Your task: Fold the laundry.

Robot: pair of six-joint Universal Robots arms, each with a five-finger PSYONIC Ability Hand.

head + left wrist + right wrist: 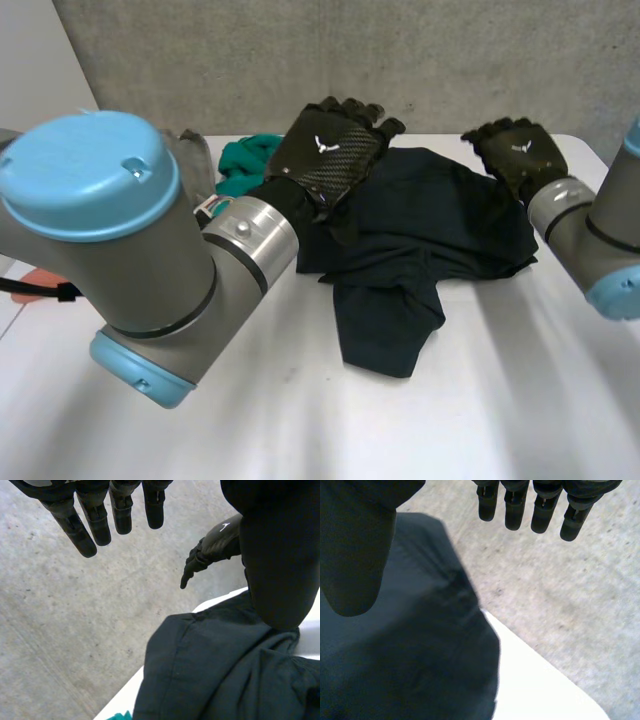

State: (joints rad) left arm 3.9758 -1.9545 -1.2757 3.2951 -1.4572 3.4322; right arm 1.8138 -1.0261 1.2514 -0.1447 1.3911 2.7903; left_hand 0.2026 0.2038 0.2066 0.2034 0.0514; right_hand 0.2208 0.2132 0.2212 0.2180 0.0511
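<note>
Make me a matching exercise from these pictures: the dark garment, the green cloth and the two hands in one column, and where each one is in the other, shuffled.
1. dark garment
2. green cloth
3. left hand
4. right hand

A. at the garment's far right corner
B. rumpled in the middle of the table
C. at the garment's far left corner
D. bunched at the table's far edge, left of the garment

Pairs: 1-B, 2-D, 3-C, 4-A.
</note>
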